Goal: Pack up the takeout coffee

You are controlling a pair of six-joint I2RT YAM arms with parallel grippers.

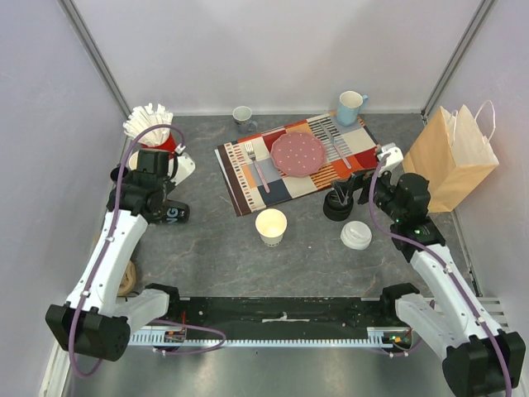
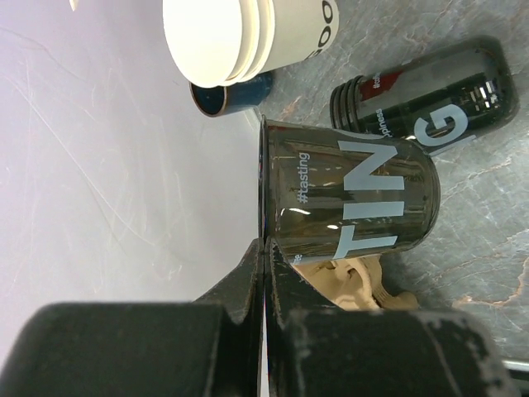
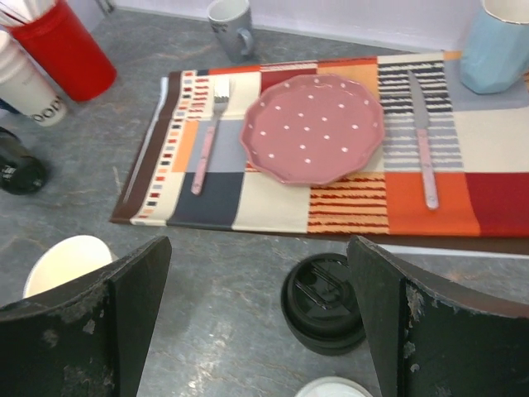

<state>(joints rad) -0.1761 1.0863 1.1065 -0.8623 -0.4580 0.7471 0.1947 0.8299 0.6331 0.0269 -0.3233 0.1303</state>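
- Saw the right pincer (image 3: 256, 248) spread wide open with nothing in it, hanging just off the near edge of the placemat (image 3: 269, 203).
- Spotted the black lid (image 3: 321, 289) lying flat on the grey surface (image 1: 215, 256), just off that same near edge, by the right half of the placemat.
- Found the white lid (image 1: 356, 235) flat on the surface too, a bit farther out from the placemat's near right corner.
- Saw the cream cup (image 1: 271, 225) standing up, open at the top, near the placemat's near edge, by its left half.
- Saw the left pincer (image 2: 263, 248) shut tight, well off to the left of the placemat.
- Found its tips right at the rim of a black cup (image 2: 355, 198) with white letters, held up in the air, tipped sideways.
- Saw the tips pinching that rim.
- Spotted a stack of dark cups (image 2: 430, 91) lying down and a stack of white cups (image 2: 231, 41) there as well, all well left of the placemat.
- Saw a pink plate (image 3: 314, 128) in the middle of the placemat, with a fork (image 3: 208, 132) on its left part and a knife (image 3: 423, 141) on its right part.
- Found a blue mug (image 1: 350, 107) at the placemat's far right corner and a grey mug (image 1: 242, 116) just past its far left corner.
- Saw a brown paper bag (image 1: 453, 153) standing up, off to the right of the placemat.
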